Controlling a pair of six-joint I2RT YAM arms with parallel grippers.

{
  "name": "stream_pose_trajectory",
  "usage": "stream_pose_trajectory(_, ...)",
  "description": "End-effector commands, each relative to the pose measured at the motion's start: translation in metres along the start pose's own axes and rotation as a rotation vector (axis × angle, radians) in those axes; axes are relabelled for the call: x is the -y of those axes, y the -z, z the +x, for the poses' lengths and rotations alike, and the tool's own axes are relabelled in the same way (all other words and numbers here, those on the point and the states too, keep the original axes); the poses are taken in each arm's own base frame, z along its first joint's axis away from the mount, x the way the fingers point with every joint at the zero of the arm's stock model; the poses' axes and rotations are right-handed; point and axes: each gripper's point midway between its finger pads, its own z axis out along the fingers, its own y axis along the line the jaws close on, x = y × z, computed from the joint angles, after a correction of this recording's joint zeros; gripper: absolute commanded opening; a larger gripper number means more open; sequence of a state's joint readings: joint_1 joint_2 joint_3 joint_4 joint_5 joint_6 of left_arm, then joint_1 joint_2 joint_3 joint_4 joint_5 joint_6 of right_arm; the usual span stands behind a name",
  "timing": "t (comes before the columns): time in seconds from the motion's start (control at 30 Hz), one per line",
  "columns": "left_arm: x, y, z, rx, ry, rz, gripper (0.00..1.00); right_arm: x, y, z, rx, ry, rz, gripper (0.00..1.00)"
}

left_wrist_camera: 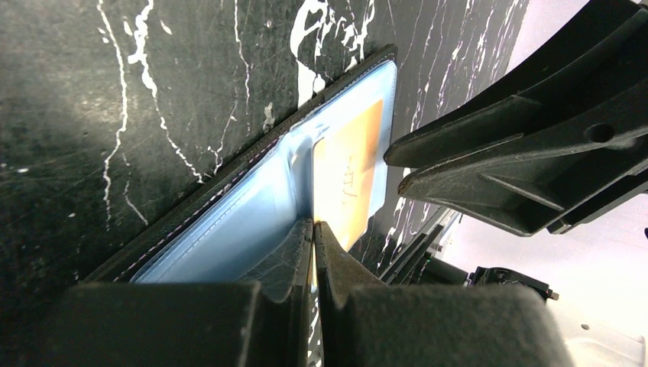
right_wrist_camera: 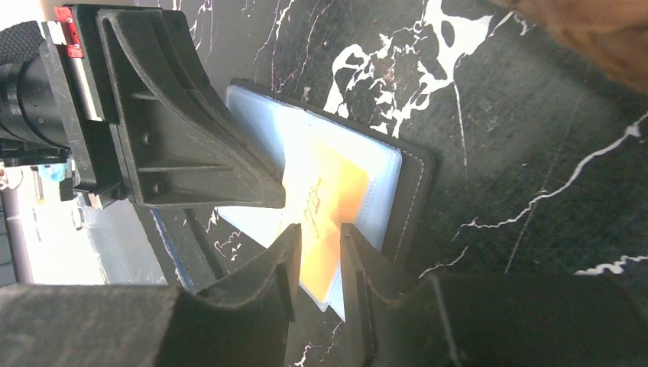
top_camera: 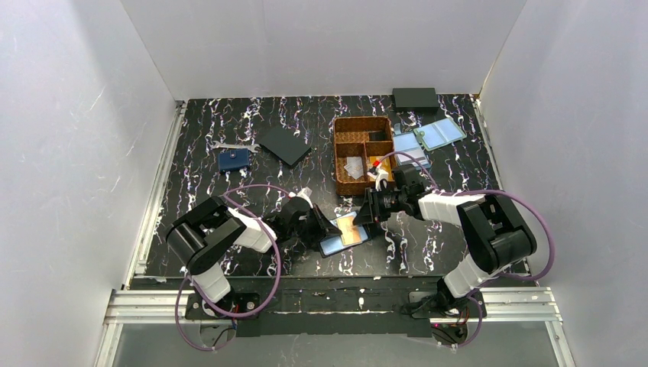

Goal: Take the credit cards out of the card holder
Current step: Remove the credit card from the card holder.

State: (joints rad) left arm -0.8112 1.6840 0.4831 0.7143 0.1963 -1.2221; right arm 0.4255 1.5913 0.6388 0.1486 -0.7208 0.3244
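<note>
The card holder (top_camera: 345, 234) lies open on the black marbled table between both arms, pale blue inside with a black rim. An orange-gold credit card (top_camera: 352, 228) sits in its clear sleeve. It also shows in the left wrist view (left_wrist_camera: 348, 183) and in the right wrist view (right_wrist_camera: 336, 191). My left gripper (top_camera: 327, 229) is shut at the left edge of the card; its fingertips meet (left_wrist_camera: 314, 224). My right gripper (right_wrist_camera: 319, 233) is open by a narrow gap, its fingers either side of the card's near end. It shows from above (top_camera: 370, 212).
A brown compartment tray (top_camera: 341, 157) with white scraps stands just behind the grippers. Two pale blue holders (top_camera: 428, 138) and a black box (top_camera: 415, 98) lie at the back right. A black square (top_camera: 284, 145) and a navy wallet (top_camera: 233, 159) lie at the back left.
</note>
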Motion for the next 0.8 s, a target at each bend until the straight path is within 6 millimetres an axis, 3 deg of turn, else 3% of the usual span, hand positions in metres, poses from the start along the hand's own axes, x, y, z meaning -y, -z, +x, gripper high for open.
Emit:
stream_pose_trajectory(0.0, -0.011, -0.002, 0.005, -0.017, -0.026, 0.0, 0.0, -0.011, 0.011, -0.021, 0.052, 0.077, -0.033, 0.35)
stream_pose_trajectory(0.3, -0.009, 0.0, 0.006, -0.014, -0.039, 0.038, 0.0, -0.016, 0.013, -0.012, 0.005, 0.13, -0.115, 0.42)
stream_pose_trajectory(0.77, -0.004, -0.003, 0.01, -0.045, -0.042, 0.065, 0.0, 0.0, 0.005, -0.004, -0.006, 0.043, -0.048, 0.34)
